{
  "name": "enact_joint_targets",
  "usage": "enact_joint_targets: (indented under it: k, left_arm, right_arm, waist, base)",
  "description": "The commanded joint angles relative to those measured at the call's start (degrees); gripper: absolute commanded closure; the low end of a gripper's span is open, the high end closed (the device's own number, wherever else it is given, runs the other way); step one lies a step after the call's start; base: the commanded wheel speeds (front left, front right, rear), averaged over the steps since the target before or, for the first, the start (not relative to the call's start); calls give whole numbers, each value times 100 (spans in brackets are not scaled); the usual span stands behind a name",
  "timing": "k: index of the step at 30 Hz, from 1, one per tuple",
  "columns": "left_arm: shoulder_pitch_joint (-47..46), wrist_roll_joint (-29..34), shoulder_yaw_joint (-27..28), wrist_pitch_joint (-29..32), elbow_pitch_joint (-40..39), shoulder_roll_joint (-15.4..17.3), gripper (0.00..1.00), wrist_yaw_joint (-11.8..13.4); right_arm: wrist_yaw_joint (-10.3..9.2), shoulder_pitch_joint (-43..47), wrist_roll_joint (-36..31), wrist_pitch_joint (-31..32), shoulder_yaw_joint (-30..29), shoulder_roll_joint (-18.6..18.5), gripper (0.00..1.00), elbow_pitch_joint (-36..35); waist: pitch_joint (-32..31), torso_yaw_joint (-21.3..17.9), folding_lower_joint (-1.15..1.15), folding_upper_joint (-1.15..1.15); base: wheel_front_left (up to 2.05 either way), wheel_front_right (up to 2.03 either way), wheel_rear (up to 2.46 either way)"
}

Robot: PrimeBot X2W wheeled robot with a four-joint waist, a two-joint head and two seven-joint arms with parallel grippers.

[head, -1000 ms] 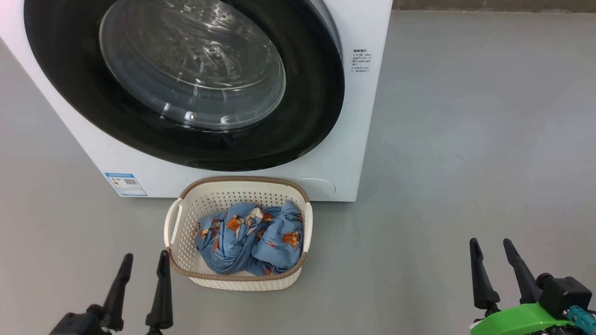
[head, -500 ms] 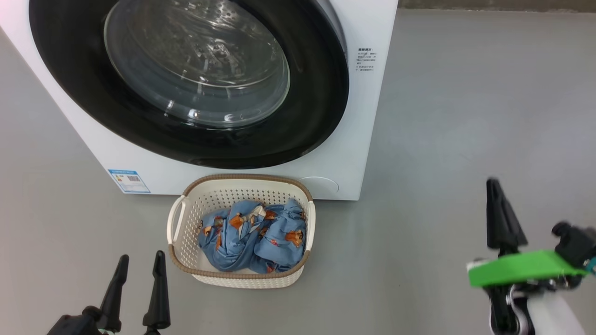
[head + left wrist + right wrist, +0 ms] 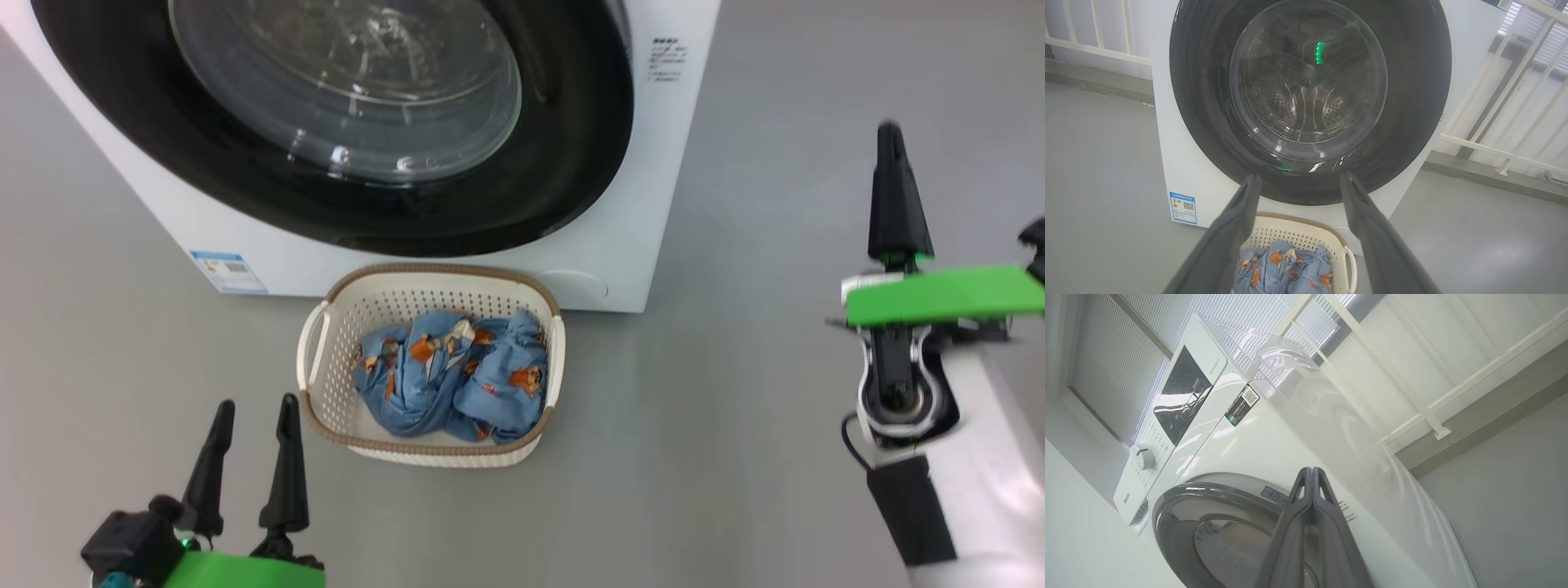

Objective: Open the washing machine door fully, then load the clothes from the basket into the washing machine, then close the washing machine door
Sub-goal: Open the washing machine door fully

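The right gripper (image 3: 890,143), fingers pressed together, points up over bare floor (image 3: 767,245) right of the washing machine (image 3: 649,204), seemingly clear of it. The left gripper (image 3: 255,404), spread, hovers near the basket (image 3: 433,270).

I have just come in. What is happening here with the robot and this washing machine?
A laundry job is at its very start, and nothing is held yet. The washing machine door is closed, and the clothes lie bundled in the basket, which stands on the floor right in front of the washing machine. The right gripper is shut and empty, in the air to the right of the machine, touching nothing. The left gripper hangs open beside the basket.
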Motion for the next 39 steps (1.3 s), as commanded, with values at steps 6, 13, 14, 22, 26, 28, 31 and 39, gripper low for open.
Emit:
enact_joint_targets:
  k: [6, 13, 14, 22, 26, 28, 31, 39]
  left_arm:
    - [-461, -83, 78, -37, -191, 8, 0, 3]
    - [-745, -155, -57, -37, -187, -50, 0, 3]
    - [-827, -183, -92, -37, -182, -68, 0, 3]
    - [-1086, -245, -233, -37, -180, -121, 0, 3]
    - [-1181, -272, -285, -37, -159, -135, 0, 3]
    - [-1206, -283, -305, -37, -149, -142, 0, 3]
    - [-1228, -300, -319, -37, -141, -152, 0, 3]
    - [-1275, -325, -359, -37, -123, -171, 0, 3]
  right_arm:
    - [33, -953, 1771, -44, 825, -543, 100, 80]
    - [33, -1737, 3317, 303, 1390, -1232, 100, 231]
    - [33, -1966, 3583, 507, 1498, -1362, 100, 188]
    - [33, -2594, 3907, 1284, 2058, -1664, 100, 380]
    - [33, -2852, 4201, 1826, 2141, -1707, 100, 549]
    - [33, -2948, 4403, 2047, 2059, -1681, 100, 621]
    - [33, -3088, 4539, 2319, 1908, -1705, 100, 632]
    - [33, -3388, 4649, 3028, 1684, -1644, 100, 911]
  waist:
    - [451, 268, 0, 0]
    - [887, 465, 0, 0]
    - [1022, 504, 0, 0]
    - [1389, 666, 0, 0]
    - [1507, 759, 0, 0]
    - [1554, 807, 0, 0]
    - [1640, 868, 0, 0]
    - [1817, 940, 0, 0]
  base:
    - [0, 0, 0]
    - [0, 0, 0]
    - [0, 0, 0]
    - [0, 0, 0]
    - [0, 0, 0]
    - [0, 0, 0]
    - [0, 0, 0]
    - [0, 0, 0]
